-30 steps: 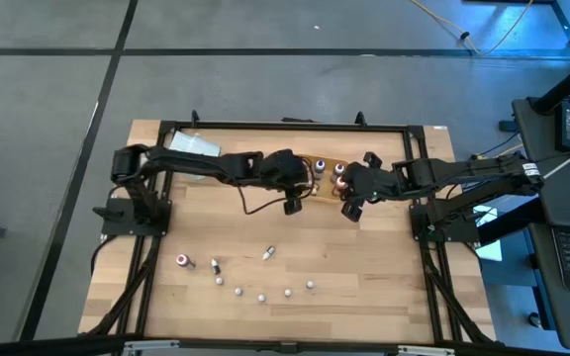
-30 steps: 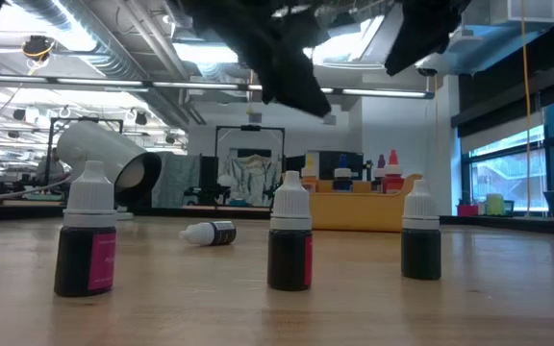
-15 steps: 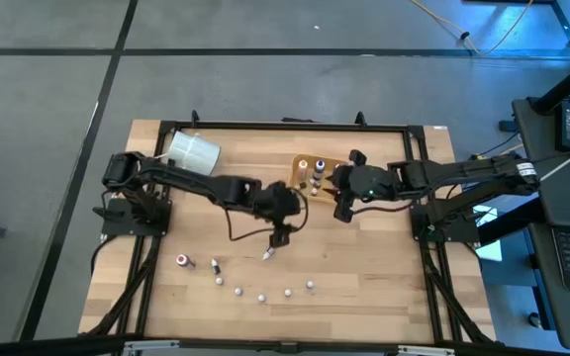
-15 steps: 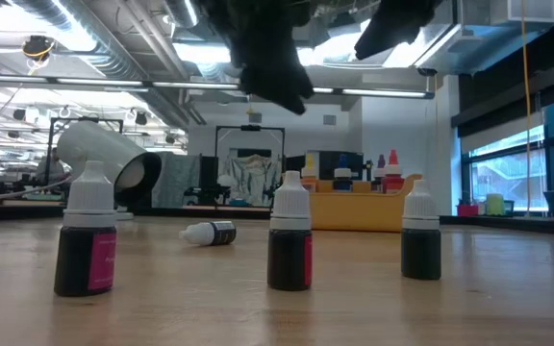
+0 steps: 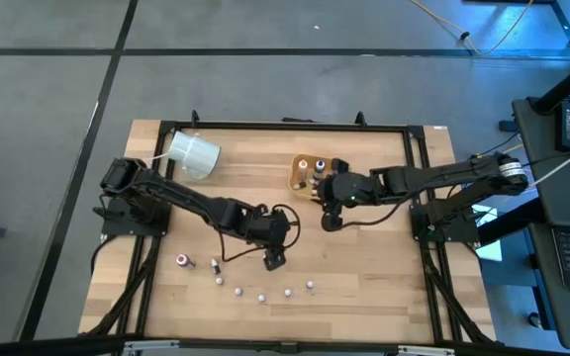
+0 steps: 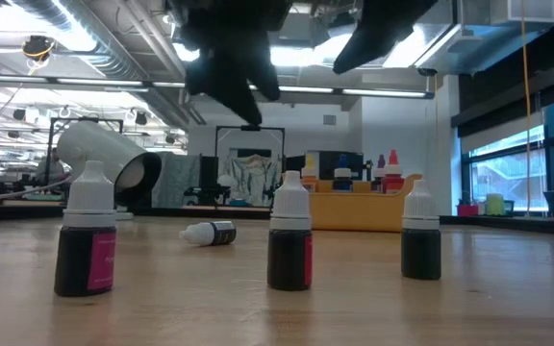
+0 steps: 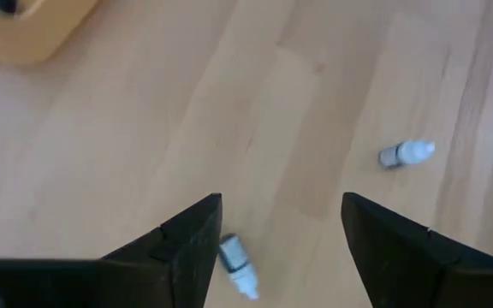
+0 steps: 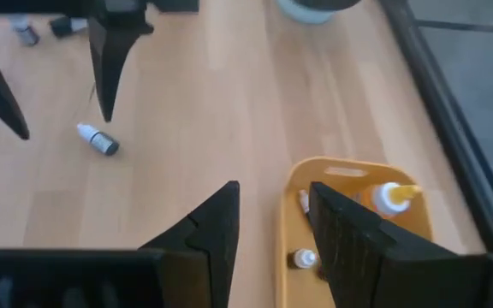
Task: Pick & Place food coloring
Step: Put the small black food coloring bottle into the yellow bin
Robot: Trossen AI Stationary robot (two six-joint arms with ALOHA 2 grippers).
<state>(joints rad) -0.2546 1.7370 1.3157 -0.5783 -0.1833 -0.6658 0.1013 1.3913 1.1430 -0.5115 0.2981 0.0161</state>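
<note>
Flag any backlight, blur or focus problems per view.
Low view: bright ceiling lights turn both arms overhead into black silhouettes; the near bottle is sharp, the tray behind softer. Left wrist view: soft throughout, and the bottle beside the left gripper is blurred. Right wrist view: the right gripper shows dark, without detail. High view: evenly lit.

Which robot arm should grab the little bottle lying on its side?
The left one, most likely. Its open hand hangs right over the lying bottle, which shows just by one finger. The right hand is empty too, but it sits over by the tray, farther from that bottle.
</note>
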